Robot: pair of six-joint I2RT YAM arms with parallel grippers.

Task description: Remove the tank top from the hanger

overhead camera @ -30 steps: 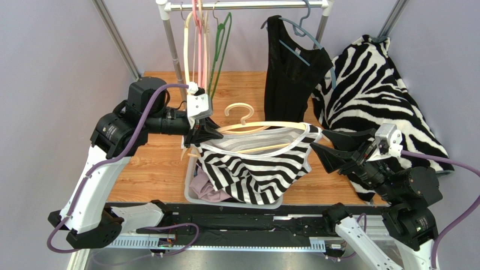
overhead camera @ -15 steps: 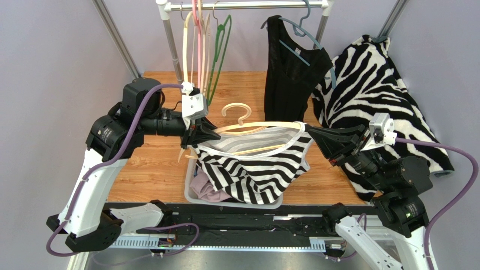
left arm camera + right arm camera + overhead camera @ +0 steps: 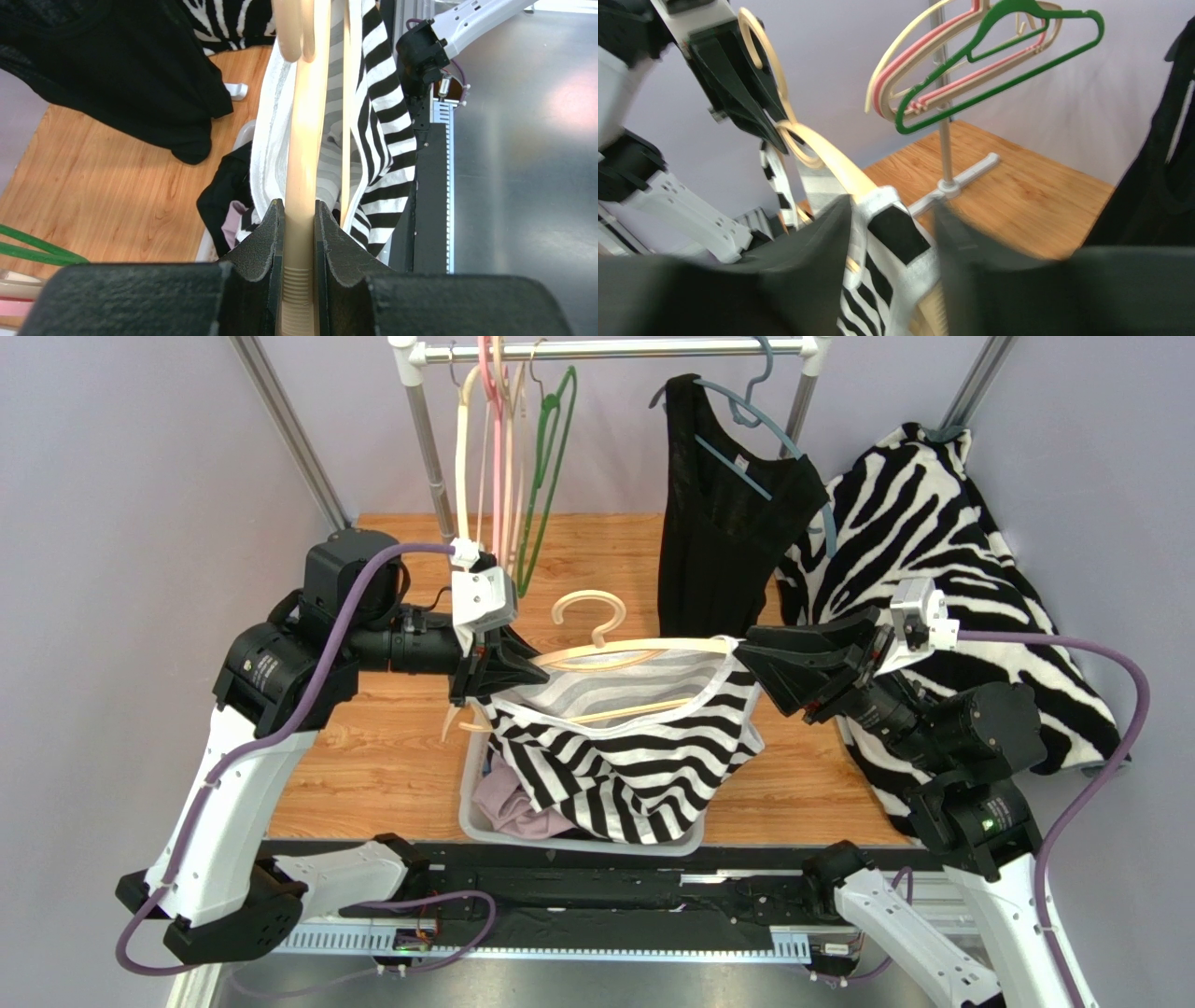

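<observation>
Left gripper [image 3: 300, 210]: jaws pressed together on one end of the cream plastic hanger [image 3: 303, 133], pinching it on both faces. The hanger runs straight out from the jaws and is held level above the table.

Right gripper [image 3: 892, 210]: jaws partly spread. They straddle the opposite end of the hanger, with the garment's white-edged shoulder strap [image 3: 906, 245] lying between them. A sliver of background shows between the strap and one jaw. The wrist picture is blurred there, so contact with the other jaw cannot be confirmed.

Black-and-white striped tank top [image 3: 631, 756]: on the hanger, only the shoulder at the right gripper over an arm, suspended in the air between the two grippers. Its lower part hangs down into the pale plastic tub [image 3: 474, 819], which holds other crumpled clothing.

The tub sits on the wooden table [image 3: 365, 756]. Behind it, a metal rail [image 3: 617, 347] carries empty green, pink and cream hangers [image 3: 526, 462] and a black tank top [image 3: 723, 532] on a grey-blue hanger. A zebra-print cloth [image 3: 926, 560] lies at the far right.
</observation>
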